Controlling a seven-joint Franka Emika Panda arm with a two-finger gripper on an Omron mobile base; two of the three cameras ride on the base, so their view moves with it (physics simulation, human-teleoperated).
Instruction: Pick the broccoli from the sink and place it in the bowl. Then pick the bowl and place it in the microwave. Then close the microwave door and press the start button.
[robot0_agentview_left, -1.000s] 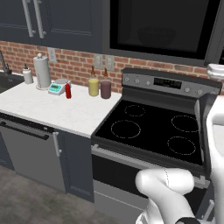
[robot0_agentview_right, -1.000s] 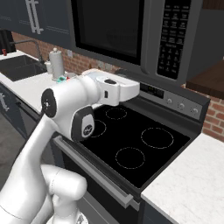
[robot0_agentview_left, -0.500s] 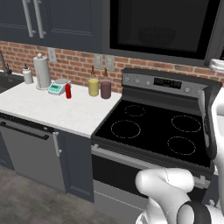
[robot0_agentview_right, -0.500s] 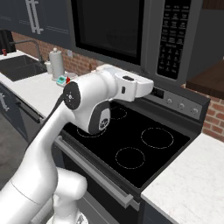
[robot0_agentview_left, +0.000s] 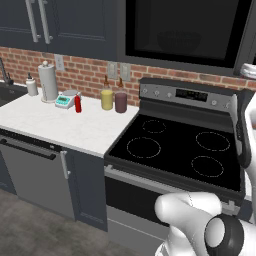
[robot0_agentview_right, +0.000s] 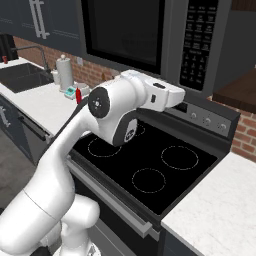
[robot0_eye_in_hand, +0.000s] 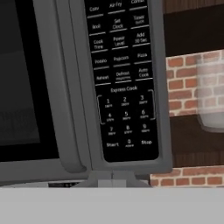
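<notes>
The microwave door (robot0_agentview_right: 122, 37) at the upper middle of the right base view is closed, flush with the microwave (robot0_agentview_right: 200, 45). Through its dark glass in the left base view a faint round shape shows at the upper middle, probably the bowl (robot0_agentview_left: 172, 40), but it is too dim to be sure. The broccoli cannot be made out there. So the picking, placing and door closing seem done, and only the start button is left.

In the hand view the keypad (robot0_eye_in_hand: 124, 78) stands in the middle, with the Start button (robot0_eye_in_hand: 112, 144) at its lower left. The arm (robot0_agentview_right: 125, 107) reaches up toward this panel. The gripper is clenched with nothing in it, which would suit pressing. I judge that the press is not yet done.
</notes>
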